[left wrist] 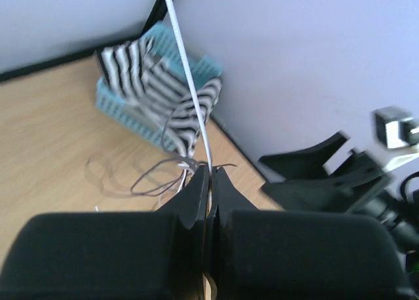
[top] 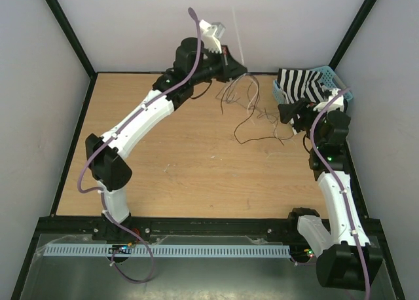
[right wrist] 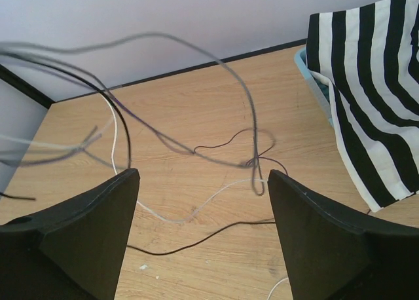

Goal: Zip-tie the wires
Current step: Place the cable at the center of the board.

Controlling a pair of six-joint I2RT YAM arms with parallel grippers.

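2 black fingers (left wrist: 195, 192) of the left hand (left wrist: 211, 170) are clenched on the lower end of the thin, whitish translucent plastic zip tie (left wrist: 186, 71), which stands nearly upright above them. The thin, dark brown-black wires (top: 251, 107) gather at that same fingertip and trail in loose loops down to the wooden bench (top: 183, 156); whether they are pinched too I cannot tell. The right hand (right wrist: 203, 175) is spread wide, grasping nothing, near the loops, beside a blue plastic basket (top: 330, 71) draped with black-and-white striped cloth (right wrist: 373, 84). The strands look light, limp and springy; pinch them close to the bundle's neck. The tie seems stiff yet slick; take its free tip.
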